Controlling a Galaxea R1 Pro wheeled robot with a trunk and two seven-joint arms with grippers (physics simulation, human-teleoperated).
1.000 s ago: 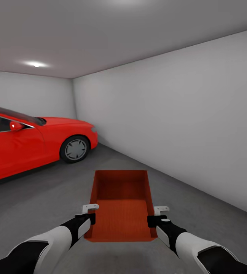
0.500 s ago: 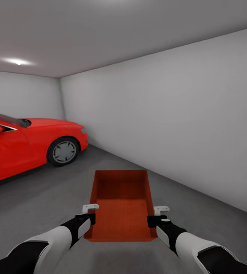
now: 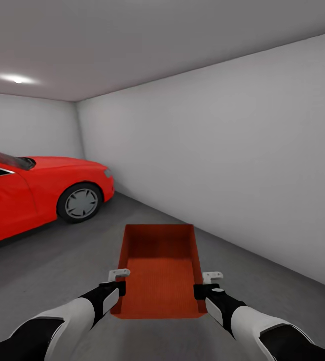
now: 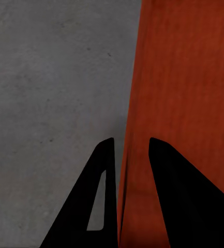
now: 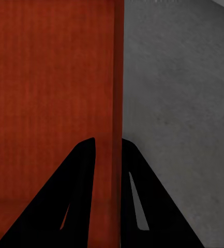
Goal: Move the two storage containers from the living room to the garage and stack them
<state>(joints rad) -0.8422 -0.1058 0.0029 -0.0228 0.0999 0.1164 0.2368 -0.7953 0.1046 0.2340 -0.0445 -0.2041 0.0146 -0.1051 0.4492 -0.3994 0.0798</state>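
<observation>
1. The left gripper (image 3: 116,282) has its jaws nearly closed, clamped on the left long wall of the storage container (image 3: 159,281). In the left wrist view the two dark fingers (image 4: 96,201) straddle the thin orange-red wall, one finger outside it over the floor (image 4: 49,103) and one inside the bin, with only the wall between them.

2. The right gripper (image 3: 206,283) grips the opposite long wall in the same way. In the right wrist view its fingers (image 5: 70,201) sit on either side of the wall's edge, one over the ribbed inner base of the bin and one over the grey concrete, the jaws narrowed to the thickness of the wall.

3. The container is held between the two grippers, in front of the robot and roughly level, its open top facing up and its long axis pointing away from the robot. Both grips lie on the half of the bin nearer the robot, near the rim.

4. The bin hangs above the dark grey concrete floor; whether its base touches the floor cannot be told.

5. The setting is the garage (image 3: 232,150), with pale grey walls. A red car (image 3: 37,193) stands at the left, well apart from the bin, its front wheel (image 3: 80,203) facing the camera. The long side wall runs along the right.

6. A ceiling light (image 3: 16,78) glows at the upper left.
</observation>
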